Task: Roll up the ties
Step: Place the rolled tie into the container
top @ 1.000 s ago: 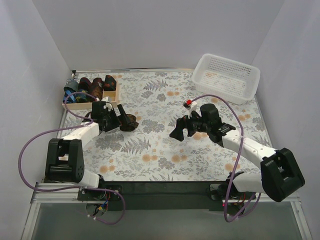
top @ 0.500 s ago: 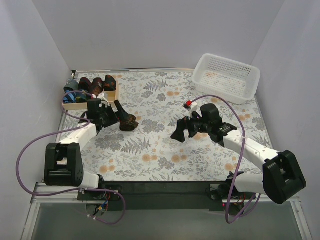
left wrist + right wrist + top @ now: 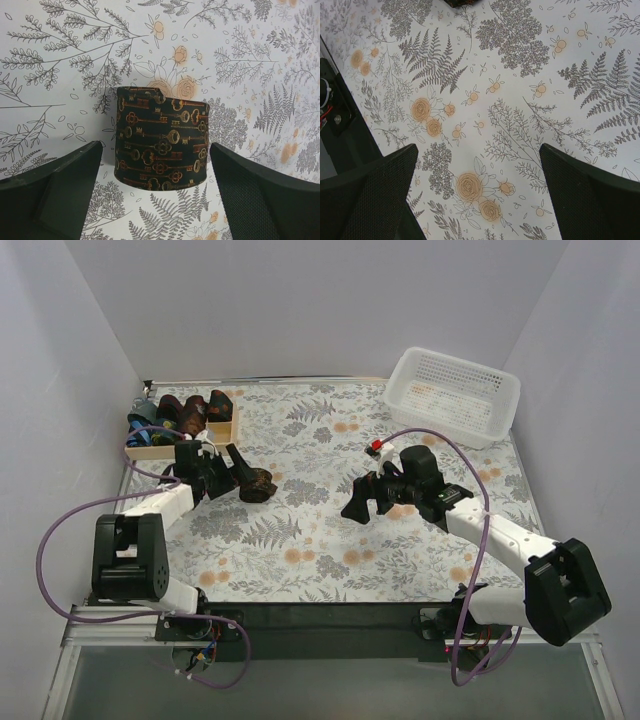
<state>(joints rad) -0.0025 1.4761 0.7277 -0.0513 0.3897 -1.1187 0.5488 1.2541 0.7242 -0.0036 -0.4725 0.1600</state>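
A dark tie with an orange key pattern (image 3: 160,140) sits rolled up on the flowered tablecloth; in the top view it (image 3: 259,484) lies left of centre. My left gripper (image 3: 234,473) is open, its fingers (image 3: 55,190) on either side of the roll and a little short of it, not touching. My right gripper (image 3: 365,502) is open and empty above the cloth at centre right; only the cloth shows between its fingers (image 3: 370,195). Several other rolled ties (image 3: 190,416) sit in the wooden tray (image 3: 222,431) at the back left.
A white mesh basket (image 3: 455,395) stands at the back right. The tray lies just behind my left gripper. White walls close in the table on three sides. Purple cables loop beside both arms.
My left gripper has drawn back slightly from the rolled tie, which stays on the cloth. My right arm has barely moved.
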